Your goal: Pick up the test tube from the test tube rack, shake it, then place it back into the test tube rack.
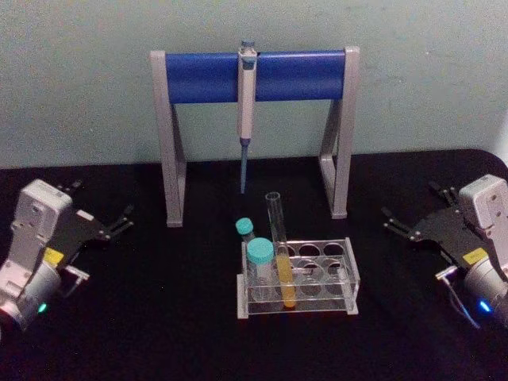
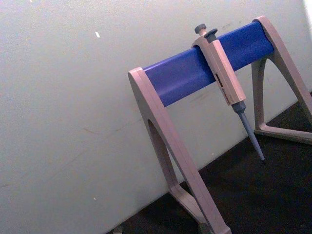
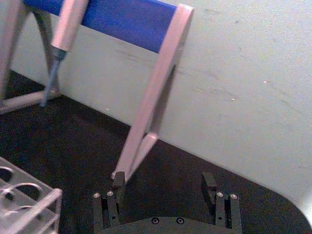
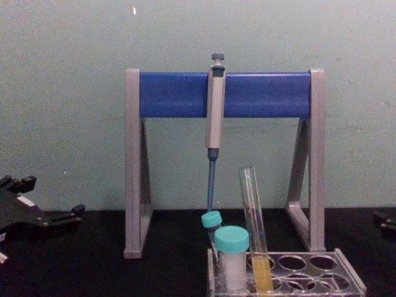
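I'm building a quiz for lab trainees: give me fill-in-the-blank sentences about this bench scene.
The test tube in the test tube rack holds ____ liquid.
The pipette hangs on the ____ bar of the stand.
The two shorter tubes have ____ caps.
The right gripper, right of the rack, has its fingers ____; the left gripper sits at the left.
Missing words: yellow; blue; teal; open.

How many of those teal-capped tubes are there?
2. One teal-capped tube stands at the test tube rack's front left, beside the test tube; the other teal-capped tube just behind it.
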Controlling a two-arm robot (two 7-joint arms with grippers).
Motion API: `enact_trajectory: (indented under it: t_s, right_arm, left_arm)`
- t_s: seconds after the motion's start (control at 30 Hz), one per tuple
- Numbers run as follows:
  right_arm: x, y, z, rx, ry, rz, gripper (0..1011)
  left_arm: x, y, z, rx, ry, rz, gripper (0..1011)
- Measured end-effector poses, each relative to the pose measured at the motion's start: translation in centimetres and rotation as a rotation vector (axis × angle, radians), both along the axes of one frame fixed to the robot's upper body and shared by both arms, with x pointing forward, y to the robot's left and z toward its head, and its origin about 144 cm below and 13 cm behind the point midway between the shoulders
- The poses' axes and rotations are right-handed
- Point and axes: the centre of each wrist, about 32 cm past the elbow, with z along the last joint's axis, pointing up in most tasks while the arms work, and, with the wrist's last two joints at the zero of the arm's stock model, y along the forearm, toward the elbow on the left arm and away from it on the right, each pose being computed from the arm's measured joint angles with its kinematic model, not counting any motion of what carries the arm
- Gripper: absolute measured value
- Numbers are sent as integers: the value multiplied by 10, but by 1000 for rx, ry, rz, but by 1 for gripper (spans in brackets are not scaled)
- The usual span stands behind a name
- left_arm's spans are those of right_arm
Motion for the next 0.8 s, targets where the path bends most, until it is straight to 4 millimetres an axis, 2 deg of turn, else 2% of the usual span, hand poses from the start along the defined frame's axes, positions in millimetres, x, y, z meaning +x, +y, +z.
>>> enact_trajectory:
  t_s: [0.3, 0.8]
  right_arm:
    - [-11, 10, 4, 86, 46, 103, 1000]
    - [-15, 23, 14, 217, 143, 321, 1000]
  left_arm:
    - [0, 0, 0, 0, 0, 0, 1001]
    - [0, 0, 0, 0, 0, 0, 1001]
